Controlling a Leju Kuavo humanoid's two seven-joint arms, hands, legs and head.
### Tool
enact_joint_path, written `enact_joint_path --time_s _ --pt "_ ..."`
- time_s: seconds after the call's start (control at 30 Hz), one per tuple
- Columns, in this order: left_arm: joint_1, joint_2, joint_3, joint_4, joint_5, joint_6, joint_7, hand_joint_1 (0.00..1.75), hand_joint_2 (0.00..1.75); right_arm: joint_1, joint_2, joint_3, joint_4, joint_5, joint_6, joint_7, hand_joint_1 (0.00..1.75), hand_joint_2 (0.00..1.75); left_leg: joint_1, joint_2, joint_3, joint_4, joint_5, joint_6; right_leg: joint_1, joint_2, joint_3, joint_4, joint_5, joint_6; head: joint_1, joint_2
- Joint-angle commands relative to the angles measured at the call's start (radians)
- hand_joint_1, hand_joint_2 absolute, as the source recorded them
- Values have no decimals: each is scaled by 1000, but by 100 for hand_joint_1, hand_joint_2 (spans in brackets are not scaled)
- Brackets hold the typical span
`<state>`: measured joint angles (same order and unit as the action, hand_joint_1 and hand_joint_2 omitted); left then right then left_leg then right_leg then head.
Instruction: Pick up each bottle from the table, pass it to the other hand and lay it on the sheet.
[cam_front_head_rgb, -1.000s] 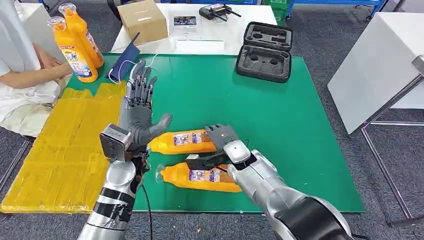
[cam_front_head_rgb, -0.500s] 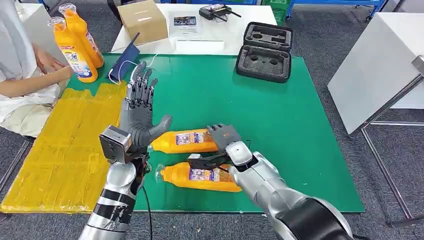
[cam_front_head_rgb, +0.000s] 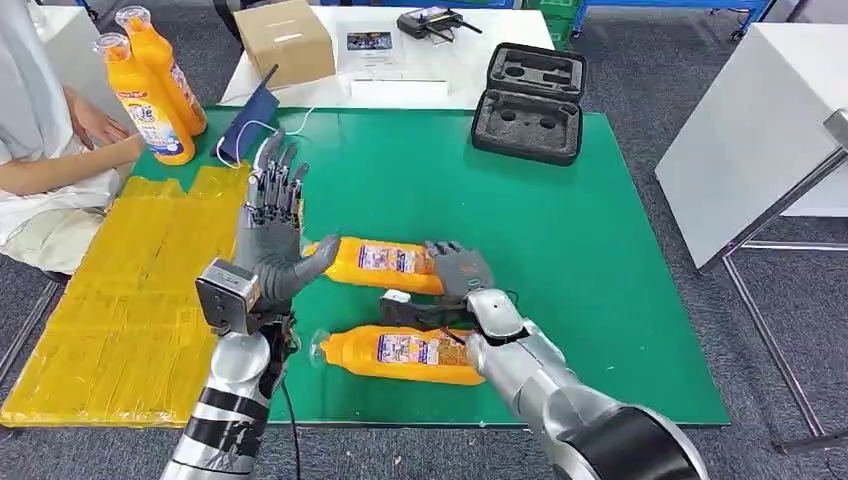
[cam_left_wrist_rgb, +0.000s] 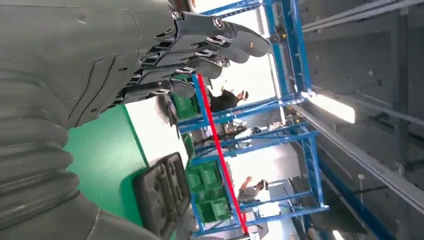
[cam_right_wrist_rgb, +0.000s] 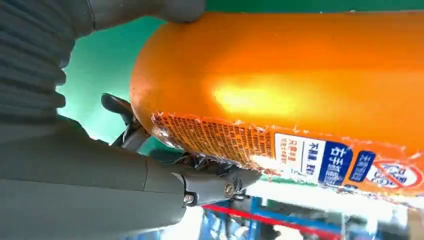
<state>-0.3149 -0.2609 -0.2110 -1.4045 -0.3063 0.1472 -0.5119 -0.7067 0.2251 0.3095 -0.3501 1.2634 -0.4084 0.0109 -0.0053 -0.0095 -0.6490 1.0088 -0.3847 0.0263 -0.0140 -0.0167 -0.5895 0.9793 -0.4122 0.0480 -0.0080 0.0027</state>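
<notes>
My right hand (cam_front_head_rgb: 458, 272) grips an orange bottle (cam_front_head_rgb: 385, 262) above the green worktop (cam_front_head_rgb: 600, 260); my left hand (cam_front_head_rgb: 272, 225) waits open at its neck, holding nothing.

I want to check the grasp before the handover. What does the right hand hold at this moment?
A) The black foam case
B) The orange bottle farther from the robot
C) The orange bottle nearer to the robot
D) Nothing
B: the right hand grips the base end of the farther orange bottle, lifted toward the open left hand, while the nearer bottle lies free on the green table.
</notes>
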Motion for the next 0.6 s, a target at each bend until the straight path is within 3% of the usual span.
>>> enact_joint_path --time_s 0.03,0.27,0.33,0.4,0.6 --pt "43 39 21 -43 -8 13 10 0 175 42 9 -260 -142 -192 -45 -172 175 175 1 1 5 -1 -3 -2 1 2 6 -1 -3 -2 0 0" --pt "42 38 21 -42 -9 14 10 0 175 46 11 -265 -148 -202 -45 -179 175 175 1 1 2 0 -2 -2 1 1 2 0 -1 -2 0 0" --pt "46 36 27 -39 -11 16 10 0 175 79 25 -314 -205 -322 7 -282 175 175 0 1 3 0 -2 -2 0 1 3 0 -2 -2 0 0" --pt "45 37 29 -30 -16 21 -1 0 175 133 38 -379 -275 -516 187 -387 175 175 1 1 3 -1 -2 -2 1 1 3 -1 -2 -2 0 0" --pt "78 50 63 -40 -23 53 -16 0 175 292 37 -368 -494 -754 326 -444 175 175 1 -2 5 -1 -3 -2 1 -1 5 -2 -3 -2 0 0"
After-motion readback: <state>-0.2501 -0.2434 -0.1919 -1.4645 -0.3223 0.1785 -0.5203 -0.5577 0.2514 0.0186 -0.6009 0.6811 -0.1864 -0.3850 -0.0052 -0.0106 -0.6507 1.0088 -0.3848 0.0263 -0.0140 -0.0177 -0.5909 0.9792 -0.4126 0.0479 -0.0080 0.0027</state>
